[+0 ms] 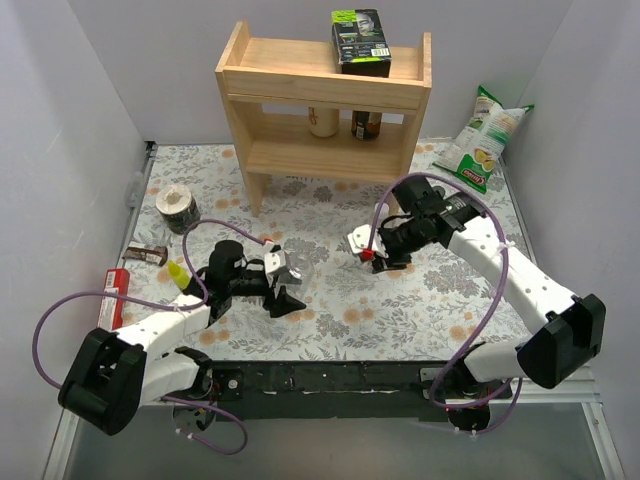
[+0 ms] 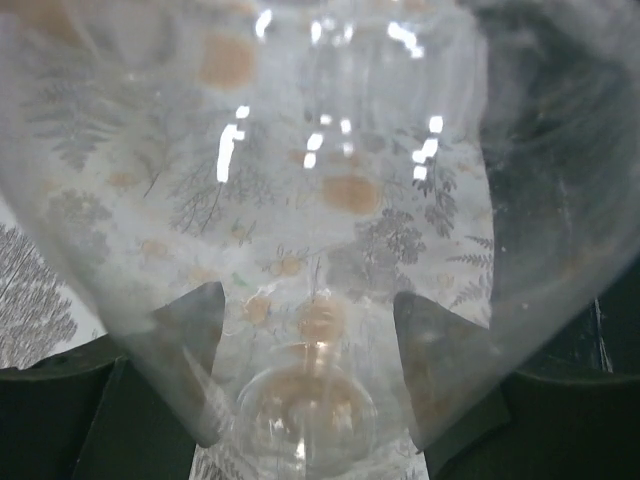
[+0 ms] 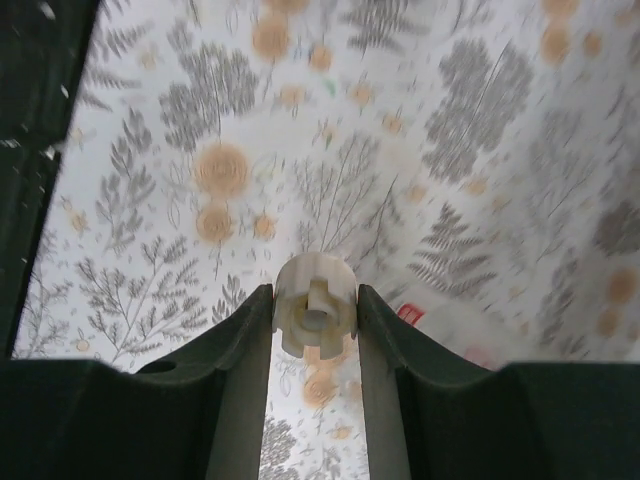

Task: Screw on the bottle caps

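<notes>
A clear plastic bottle (image 2: 330, 150) fills the left wrist view, and the dark fingers (image 2: 190, 350) show through its wall on both sides. My left gripper (image 2: 310, 340) is shut on this bottle, low over the table left of centre (image 1: 283, 285). My right gripper (image 3: 315, 300) is shut on a small white ribbed bottle cap (image 3: 315, 305), pinched between both fingertips with its hollow side facing the camera. In the top view the right gripper (image 1: 372, 250) hovers right of centre, a short way from the left one. No other caps are clear to see.
A wooden shelf (image 1: 325, 100) stands at the back with a dark box (image 1: 361, 40) on top and two jars (image 1: 340, 122) inside. A chips bag (image 1: 485, 140) leans at the right wall. A tape roll (image 1: 175, 205), a snack bar (image 1: 148, 255) and a red pack (image 1: 115, 290) lie at the left. A small red-and-white item (image 3: 410, 315) lies under the right gripper.
</notes>
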